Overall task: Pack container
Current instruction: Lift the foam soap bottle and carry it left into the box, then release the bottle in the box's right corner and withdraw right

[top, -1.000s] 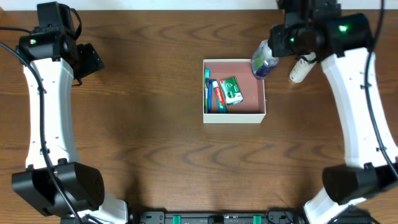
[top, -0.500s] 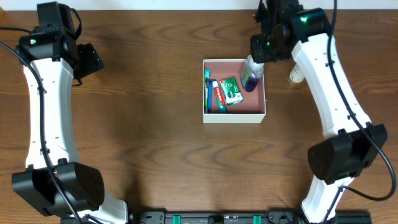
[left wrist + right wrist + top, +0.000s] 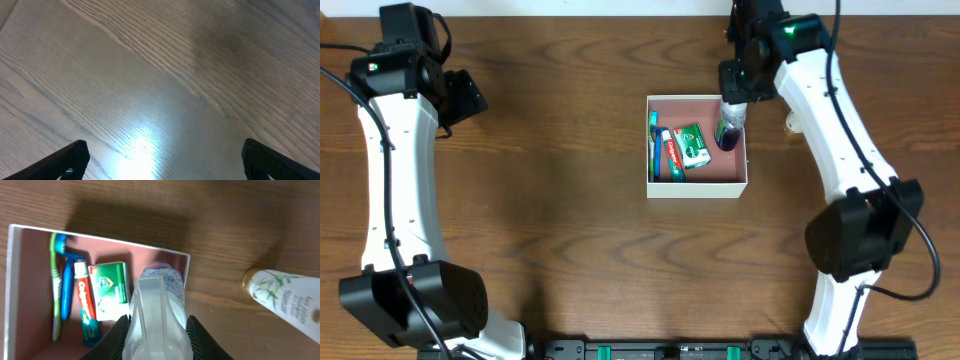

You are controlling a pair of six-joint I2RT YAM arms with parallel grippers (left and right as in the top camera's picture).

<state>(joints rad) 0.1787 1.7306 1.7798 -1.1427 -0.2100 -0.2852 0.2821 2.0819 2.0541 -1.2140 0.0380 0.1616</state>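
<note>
The container (image 3: 698, 187) is a square white-walled box with a pink-brown floor at the table's middle right; it also shows in the right wrist view (image 3: 30, 285). Inside lie a toothbrush (image 3: 653, 148), a toothpaste tube (image 3: 669, 153) and a green box (image 3: 692, 146). My right gripper (image 3: 734, 100) is shut on a clear spray bottle with purple liquid (image 3: 728, 131), holding it upright over the container's right inner corner; the wrist view shows its clear cap (image 3: 156, 320) between the fingers. My left gripper (image 3: 160, 160) is open over bare wood at the far left.
A white bottle with a bamboo print (image 3: 794, 120) stands on the table just right of the container, also seen in the right wrist view (image 3: 285, 297). The left arm (image 3: 395, 150) stands along the table's left side.
My right gripper has carried the spray bottle leftward and down from outside the container's right wall to over its right inner corner. The left arm has not moved.
</note>
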